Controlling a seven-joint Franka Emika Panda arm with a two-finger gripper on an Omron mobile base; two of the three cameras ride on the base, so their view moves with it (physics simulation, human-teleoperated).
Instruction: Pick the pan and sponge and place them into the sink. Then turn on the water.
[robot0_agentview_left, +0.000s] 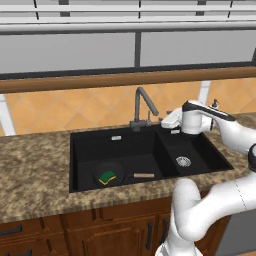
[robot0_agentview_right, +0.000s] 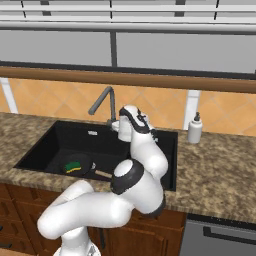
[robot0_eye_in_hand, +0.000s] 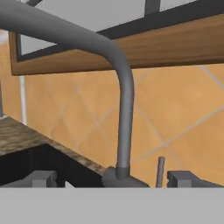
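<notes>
The black pan (robot0_agentview_left: 116, 169) lies in the wide left basin of the black sink (robot0_agentview_left: 90, 142), its tan-tipped handle (robot0_agentview_left: 144, 175) pointing right. The green-and-yellow sponge (robot0_agentview_left: 107, 177) rests inside the pan, and both appear again as pan (robot0_agentview_right: 84, 162) and sponge (robot0_agentview_right: 73, 166). My gripper (robot0_agentview_left: 164, 120) is open and hovers at the base of the grey gooseneck faucet (robot0_agentview_left: 142, 102). In the hand view the faucet's neck (robot0_eye_in_hand: 124, 122) and its thin lever (robot0_eye_in_hand: 160, 168) stand between my spread fingertips (robot0_eye_in_hand: 41, 178). No stream of water shows at the spout.
A white soap dispenser (robot0_agentview_right: 194, 128) stands on the granite counter (robot0_agentview_left: 35, 170) right of the sink. The narrow right basin has a silver drain (robot0_agentview_left: 183, 161). A wooden ledge (robot0_agentview_left: 100, 80) runs above the tiled backsplash.
</notes>
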